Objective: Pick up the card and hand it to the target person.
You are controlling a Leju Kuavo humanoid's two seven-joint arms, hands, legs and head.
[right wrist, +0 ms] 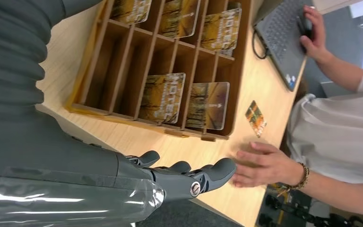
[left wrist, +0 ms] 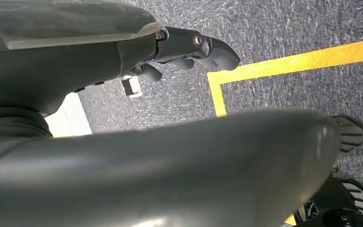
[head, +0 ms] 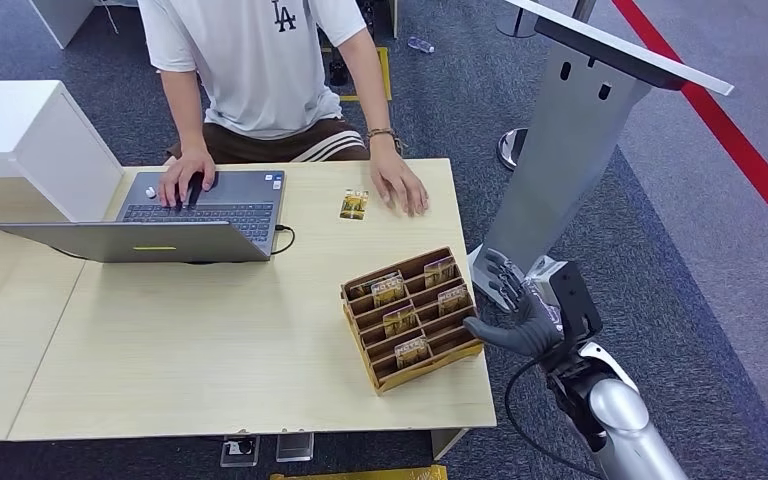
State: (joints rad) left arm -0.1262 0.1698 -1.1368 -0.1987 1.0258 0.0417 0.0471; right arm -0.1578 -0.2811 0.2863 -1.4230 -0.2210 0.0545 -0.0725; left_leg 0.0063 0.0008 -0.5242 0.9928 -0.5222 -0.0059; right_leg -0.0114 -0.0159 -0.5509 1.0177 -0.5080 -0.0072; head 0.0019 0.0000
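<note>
1 laptop [head: 195, 212], 1 wooden rack [head: 412, 318] holding 6 cards [head: 401, 320], 1 loose card [head: 354, 205], 1 person [head: 260, 70].

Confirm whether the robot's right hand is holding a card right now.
No: the right hand is empty beside the wooden card rack, and one loose card lies near the person's hand.

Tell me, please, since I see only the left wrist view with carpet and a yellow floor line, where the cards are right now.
Observer: Several stand in a wooden card holder at the table's right end.
Operator: Is any card lying outside it?
Observer: Yes, one loose card lies flat on the table beside the person's hand.
Operator: Is the right robot hand holding anything?
Observer: No, the right robot hand hangs beside the holder, past the table edge, fingers spread and empty.
</note>
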